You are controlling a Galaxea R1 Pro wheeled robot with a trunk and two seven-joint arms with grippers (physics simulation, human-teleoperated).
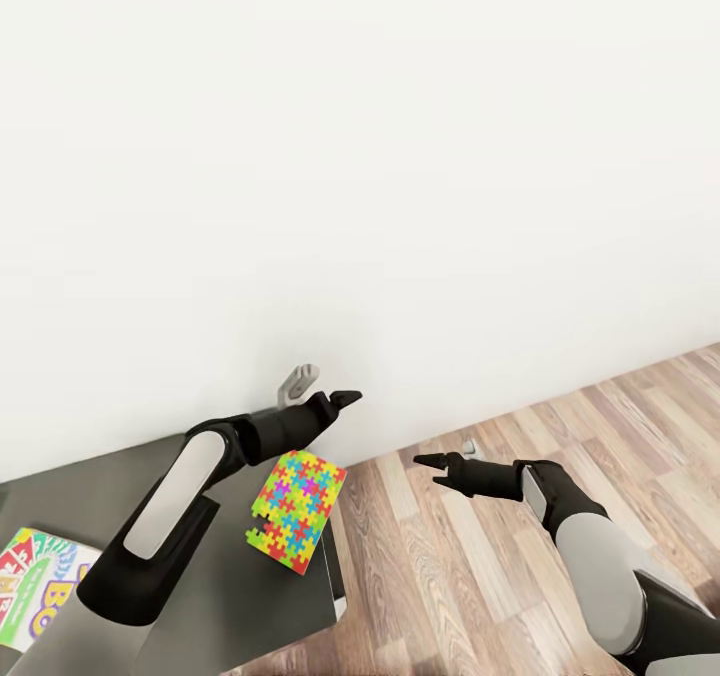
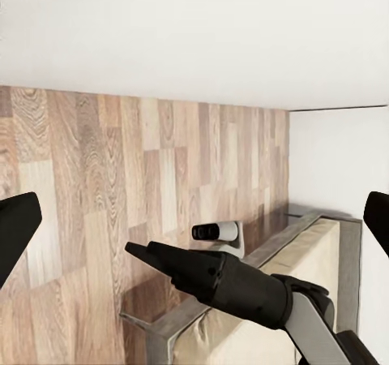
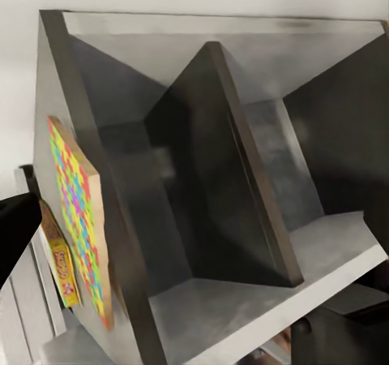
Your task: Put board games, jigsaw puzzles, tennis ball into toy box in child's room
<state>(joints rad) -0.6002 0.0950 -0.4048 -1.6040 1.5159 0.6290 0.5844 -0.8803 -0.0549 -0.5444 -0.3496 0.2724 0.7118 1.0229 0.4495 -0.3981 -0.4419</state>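
In the head view, at the near left corner of the frame, a board game [image 1: 35, 581] with a white, red and green printed lid lies flat on the dark-grey top of the table [image 1: 240, 596], partly cut off by the picture's edge. Farther along the same top, close to its right-hand edge, a jigsaw puzzle [image 1: 296, 511] of bright yellow, pink, blue, green and orange pieces lies flat, with a notch missing at its near left corner. The left arm reaches over the table above the puzzle's far end, and the left gripper [image 1: 340, 399] hangs past the table's far edge near the white wall [image 1: 400, 156]; its fingers stand wide apart and hold nothing, as the left wrist view shows with one dark finger at each side of the frame. To the right, off the table and over the wood plank floor [image 1: 480, 576], the right gripper [image 1: 432, 464] points toward the table, and I cannot tell whether its fingers are apart or together. The right wrist view looks at the open end of the table's dark-grey section, with the puzzle [image 3: 77, 219] on its top and the board game [image 3: 61, 264] just beyond.
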